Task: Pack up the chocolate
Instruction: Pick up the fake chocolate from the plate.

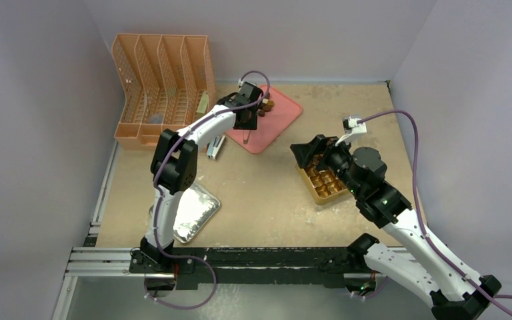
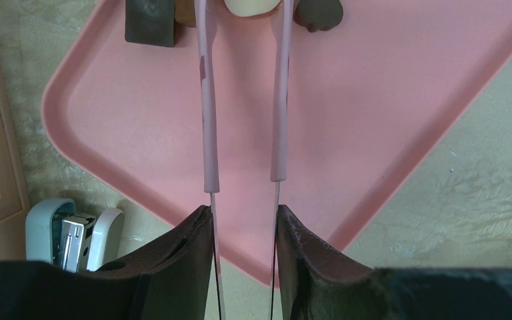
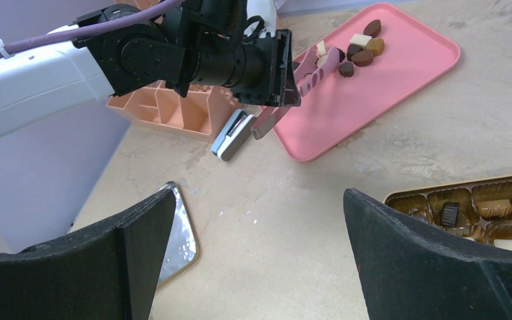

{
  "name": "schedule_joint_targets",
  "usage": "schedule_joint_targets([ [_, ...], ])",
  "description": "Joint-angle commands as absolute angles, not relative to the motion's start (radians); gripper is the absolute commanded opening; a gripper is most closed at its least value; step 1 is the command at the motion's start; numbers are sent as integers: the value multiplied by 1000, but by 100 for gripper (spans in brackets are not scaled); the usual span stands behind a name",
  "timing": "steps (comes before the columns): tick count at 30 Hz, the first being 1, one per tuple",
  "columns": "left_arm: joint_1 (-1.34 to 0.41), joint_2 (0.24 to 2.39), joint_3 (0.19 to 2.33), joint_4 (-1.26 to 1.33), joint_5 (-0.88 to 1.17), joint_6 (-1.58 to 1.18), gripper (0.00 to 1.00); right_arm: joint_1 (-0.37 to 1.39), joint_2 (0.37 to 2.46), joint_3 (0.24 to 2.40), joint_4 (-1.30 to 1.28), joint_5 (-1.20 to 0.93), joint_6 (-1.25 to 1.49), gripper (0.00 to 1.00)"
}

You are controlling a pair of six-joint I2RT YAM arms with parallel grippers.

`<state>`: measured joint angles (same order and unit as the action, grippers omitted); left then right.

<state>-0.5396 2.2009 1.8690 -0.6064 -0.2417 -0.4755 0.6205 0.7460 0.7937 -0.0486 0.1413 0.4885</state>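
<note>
The left gripper (image 2: 243, 230) is clenched on a pair of pink tongs (image 2: 208, 120) over the pink tray (image 2: 387, 100). The tong tips stand on both sides of a cream piece (image 2: 250, 5). Most of the chocolate (image 3: 362, 52) lies in the far corner of the tray, and some pieces sit in the gold box (image 3: 455, 184) on the desk (image 1: 260, 193). The right gripper (image 3: 259, 200) hangs near the box, jaws wide apart, holding nothing.

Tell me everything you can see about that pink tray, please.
The pink tray is a shallow rectangle with rounded corners and a low raised rim, seemingly plastic. It lies flat on the table, at its far side, turned diagonally, mostly bare. A small cluster of chocolates sits at its far end. The left gripper holds pink tongs out over it.
</note>
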Motion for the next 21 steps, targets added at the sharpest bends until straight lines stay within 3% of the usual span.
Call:
schedule_joint_targets([
  [1, -527, 2212, 1938, -597, -256, -460, 36, 619, 745, 800, -3, 164, 469, 98],
  [8, -526, 2186, 1938, -617, -231, -457, 29, 618, 749, 808, -3, 164, 468, 97],
  [21, -526, 2022, 1804, -634, -145, -465, 26, 618, 746, 817, -3, 168, 464, 97],
])
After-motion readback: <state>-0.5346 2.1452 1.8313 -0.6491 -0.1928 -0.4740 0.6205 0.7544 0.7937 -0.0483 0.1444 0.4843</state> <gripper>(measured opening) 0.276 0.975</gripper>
